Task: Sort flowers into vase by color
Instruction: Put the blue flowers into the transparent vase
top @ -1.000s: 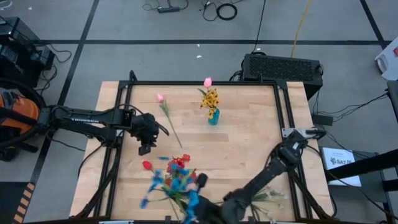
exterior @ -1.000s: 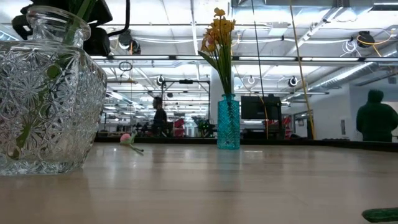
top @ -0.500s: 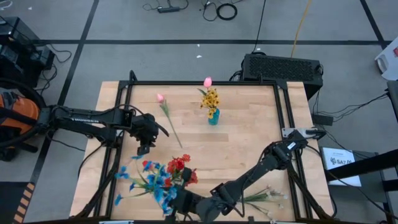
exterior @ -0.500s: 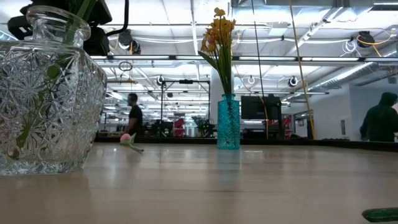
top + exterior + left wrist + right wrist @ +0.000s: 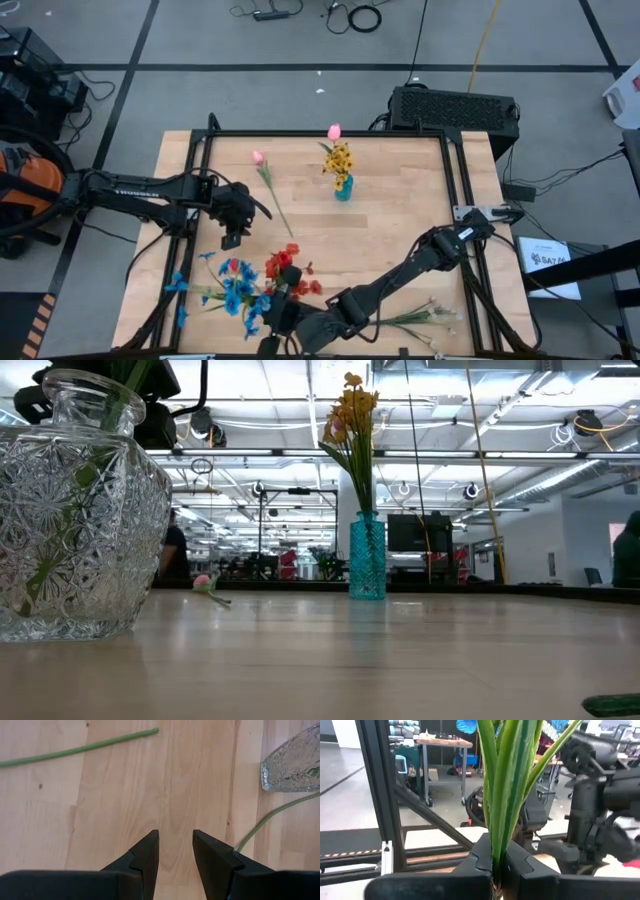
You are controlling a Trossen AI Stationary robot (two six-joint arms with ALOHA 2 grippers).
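My right gripper (image 5: 283,312) reaches level from the table's right, near the front edge, and is shut on a bunch of blue flowers (image 5: 232,290) that fans toward the table's left. Red flowers (image 5: 282,264) stand just beyond it. A clear cut-glass vase (image 5: 70,510) holds green stems; in the high view the flowers hide it. A teal vase (image 5: 343,187) holds the yellow bunch (image 5: 339,158), with a pink bloom (image 5: 334,131) beside it. A pink tulip (image 5: 258,157) lies flat on the table. My left gripper (image 5: 232,240) hovers open at mid left. My right gripper pinches the blue flowers' bundle of green stems and leaves (image 5: 496,847) between its two fingers. The fingers come in level from the table's right. The blue blooms (image 5: 470,725) spread out beyond the fingertips, clear of the table.
White blooms (image 5: 425,318) on green stems lie on the table at near right, beside the right arm. A black frame rail (image 5: 190,190) borders the table. In the left wrist view the glass vase's base (image 5: 295,760) and a stem (image 5: 270,822) are close ahead.
My right gripper has moved toward the table's left edge and a little down, rolling as it went. The blue bunch has swung with it: its blooms were gathered near the front edge and now fan out toward the left edge. The red flowers have stayed put.
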